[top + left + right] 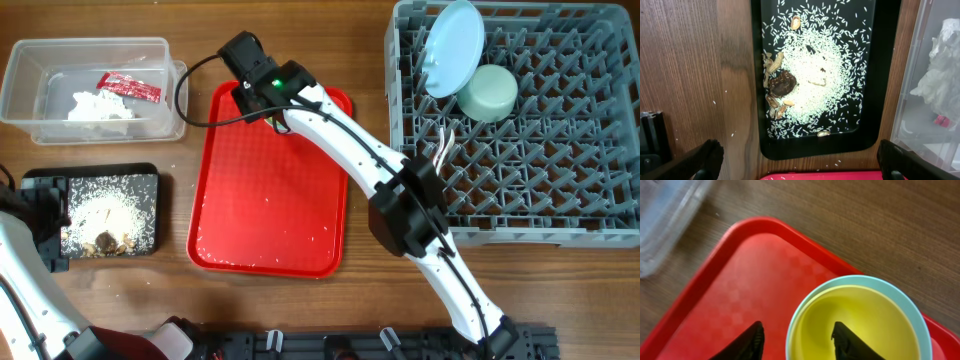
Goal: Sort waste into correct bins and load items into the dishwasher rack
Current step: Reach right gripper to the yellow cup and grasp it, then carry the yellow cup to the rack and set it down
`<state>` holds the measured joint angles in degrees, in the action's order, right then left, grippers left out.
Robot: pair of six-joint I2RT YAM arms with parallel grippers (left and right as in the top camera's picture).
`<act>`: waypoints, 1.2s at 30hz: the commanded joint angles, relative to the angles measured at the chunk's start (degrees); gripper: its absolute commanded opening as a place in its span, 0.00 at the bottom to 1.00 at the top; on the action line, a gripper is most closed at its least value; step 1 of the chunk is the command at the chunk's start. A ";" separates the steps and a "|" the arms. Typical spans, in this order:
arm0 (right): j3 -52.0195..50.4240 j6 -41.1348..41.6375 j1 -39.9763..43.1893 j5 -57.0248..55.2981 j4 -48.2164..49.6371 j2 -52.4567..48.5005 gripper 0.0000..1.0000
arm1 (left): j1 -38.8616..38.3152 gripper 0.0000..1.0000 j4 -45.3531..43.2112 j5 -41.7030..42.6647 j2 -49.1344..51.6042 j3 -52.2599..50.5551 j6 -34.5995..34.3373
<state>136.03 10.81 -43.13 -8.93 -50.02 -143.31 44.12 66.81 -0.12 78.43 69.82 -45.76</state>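
The right gripper (pixel 797 326) is spread at the far left corner of the red tray (pixel 740 280), one finger inside the yellow cup (pixel 865 325), one outside the small light blue bowl (pixel 860 280) holding it. The clear tub (pixel 665 220) lies near this corner. The left gripper (pixel 800 147) hangs wide open over the black tray (pixel 885 75); the rack (pixel 520 200) stands well apart

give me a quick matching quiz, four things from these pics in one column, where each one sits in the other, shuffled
1. plate
2. sachet
3. rice
4. yellow cup

A. in the black tray
B. inside the light blue bowl
C. in the grey rack
D. in the clear tub

Pairs: 1-C, 2-D, 3-A, 4-B
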 commanded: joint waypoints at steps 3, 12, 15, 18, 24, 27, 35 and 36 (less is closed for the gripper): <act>1.11 0.46 0.17 -1.99 0.74 -1.79 0.35 | 0.31 1.00 0.02 -0.15 -0.04 0.59 -0.11; 1.09 1.88 -0.20 -1.73 -2.84 -1.79 0.17 | 0.31 1.00 0.02 -0.15 -0.04 0.59 -0.11; 1.09 2.89 -0.20 -1.55 -3.43 -1.81 0.18 | 0.31 1.00 0.02 -0.15 -0.04 0.59 -0.11; 1.09 2.95 -0.20 -1.49 -4.02 -1.79 0.09 | 0.31 1.00 0.02 -0.15 -0.04 0.59 -0.11; 2.58 2.91 0.13 -1.60 -6.14 2.45 0.04 | 0.31 1.00 0.02 -0.15 -0.04 0.59 -0.11; 2.56 4.61 2.25 -1.57 -7.85 11.74 0.04 | 0.31 1.00 0.02 -0.15 -0.04 0.59 -0.11; 2.56 9.01 15.85 3.52 -22.01 29.64 0.04 | 0.31 1.00 0.02 -0.15 -0.04 0.59 -0.11; 2.56 9.40 18.95 6.84 -25.05 31.30 0.04 | 0.31 1.00 0.02 -0.15 -0.04 0.59 -0.11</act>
<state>138.23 17.39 -30.92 -8.08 -70.13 -116.11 44.12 66.81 -0.12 78.43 69.82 -45.76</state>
